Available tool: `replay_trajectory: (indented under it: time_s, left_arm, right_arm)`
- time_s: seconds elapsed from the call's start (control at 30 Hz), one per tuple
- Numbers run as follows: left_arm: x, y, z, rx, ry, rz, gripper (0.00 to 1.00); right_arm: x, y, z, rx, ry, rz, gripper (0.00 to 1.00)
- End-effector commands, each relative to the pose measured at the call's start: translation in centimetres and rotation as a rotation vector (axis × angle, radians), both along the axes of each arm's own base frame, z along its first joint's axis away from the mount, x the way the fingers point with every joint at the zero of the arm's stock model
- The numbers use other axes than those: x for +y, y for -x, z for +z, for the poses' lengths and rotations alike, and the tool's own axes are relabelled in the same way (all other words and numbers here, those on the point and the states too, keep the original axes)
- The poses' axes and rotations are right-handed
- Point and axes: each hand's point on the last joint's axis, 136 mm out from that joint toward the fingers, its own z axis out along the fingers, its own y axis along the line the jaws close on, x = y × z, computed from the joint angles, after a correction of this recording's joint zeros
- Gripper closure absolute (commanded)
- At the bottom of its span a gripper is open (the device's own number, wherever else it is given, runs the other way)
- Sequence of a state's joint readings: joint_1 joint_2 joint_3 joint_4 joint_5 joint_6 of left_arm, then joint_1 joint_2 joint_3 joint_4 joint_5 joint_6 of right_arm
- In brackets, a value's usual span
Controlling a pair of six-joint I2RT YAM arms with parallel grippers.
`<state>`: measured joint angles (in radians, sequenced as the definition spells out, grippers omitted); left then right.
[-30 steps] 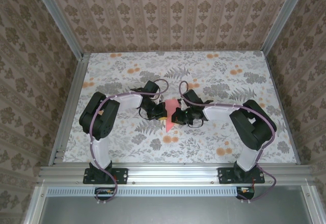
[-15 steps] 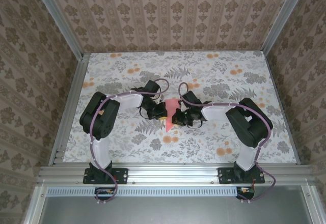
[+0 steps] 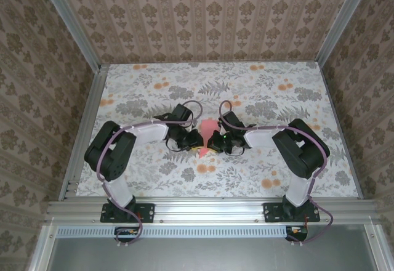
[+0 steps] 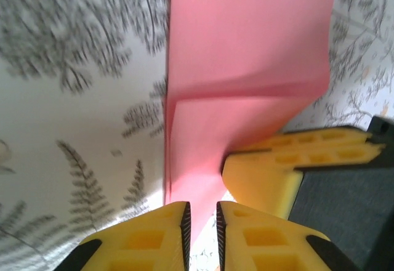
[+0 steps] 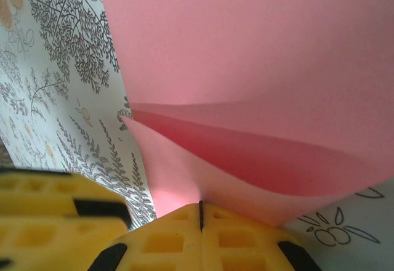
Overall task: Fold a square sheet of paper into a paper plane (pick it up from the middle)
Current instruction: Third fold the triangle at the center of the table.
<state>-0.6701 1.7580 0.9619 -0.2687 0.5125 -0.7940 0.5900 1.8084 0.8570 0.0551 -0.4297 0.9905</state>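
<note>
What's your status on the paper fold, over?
Right tool shut on pink paper. Left tool slightly parted at its edge. Nothing blocking.

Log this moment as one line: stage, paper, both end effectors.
stage: mid-fold | pink paper: creased, layers gaping | left end effector: jaws narrowly apart at paper edge | right end effector: shut on pink paper

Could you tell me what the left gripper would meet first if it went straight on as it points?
Most likely the square sheet of paper: its pink fold starts at the tips of the left gripper and stretches ahead; depth is unclear.
</note>
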Motion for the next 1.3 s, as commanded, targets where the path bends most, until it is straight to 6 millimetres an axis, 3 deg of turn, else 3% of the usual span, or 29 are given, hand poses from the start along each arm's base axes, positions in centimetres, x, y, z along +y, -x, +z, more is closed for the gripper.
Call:
replay_trajectory:
  time_s: [0.0,0.27,0.67,0.93,1.27]
  left_arm:
    - [-0.6,0.8,0.8,0.003,0.042,0.012,0.82]
    - [-0.6,1.4,-0.8,0.046,0.020,0.010,0.90]
    - [2.1,3.0,-4.3,0.130,-0.149,0.014,0.94]
    - [4.1,3.9,-5.2,0.160,-0.247,0.017,0.95]
    - [4.9,4.2,-5.7,0.174,-0.296,0.012,0.95]
  right_arm:
    - [-1.6,0.7,-2.1,0.058,0.076,-0.067,0.93]
    - [-1.8,0.9,-2.3,0.071,0.080,-0.072,0.93]
    - [-1.7,0.5,-2.0,0.054,0.055,-0.062,0.93]
    - [-1.9,-0.5,-1.1,-0.004,0.040,0.008,0.93]
    - [-2.8,-1.6,-0.8,-0.050,0.049,0.040,0.93]
